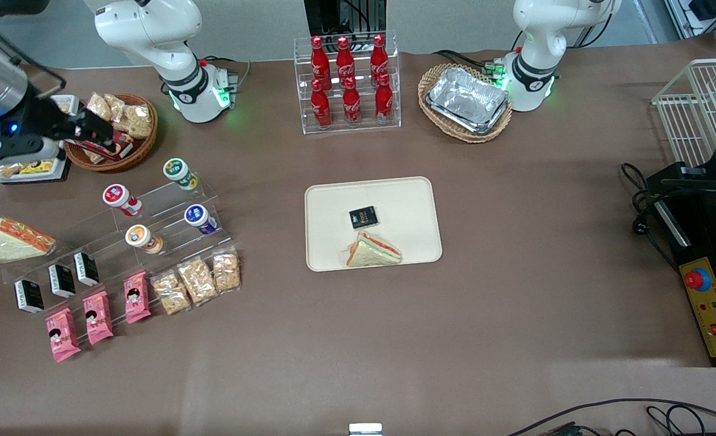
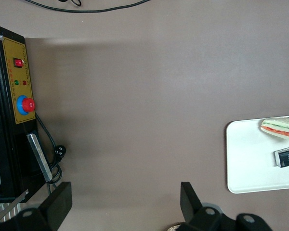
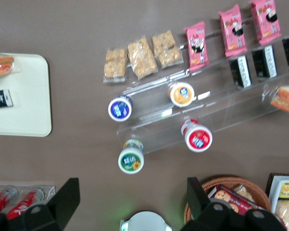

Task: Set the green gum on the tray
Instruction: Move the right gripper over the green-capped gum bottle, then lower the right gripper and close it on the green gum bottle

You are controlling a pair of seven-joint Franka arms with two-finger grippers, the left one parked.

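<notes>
Pincer (image 1: 100, 134) upper left of frame, over basket (image 1: 143, 148); green gum (image 1: 180, 172) on stand's (image 1: 164, 221) top step; tray (image 1: 328, 257) at centre of surface (image 1: 515, 254).

Front view: high, looking steeply down on the whole tabletop (image 1: 515, 242).
Right wrist view: downward, well above the green gum (image 3: 131, 160); gripper (image 3: 130, 202) jaws spread.
Left wrist view: downward, tabletop between machine and tray.
Shared: tray (image 1: 418, 200), all three views.
</notes>
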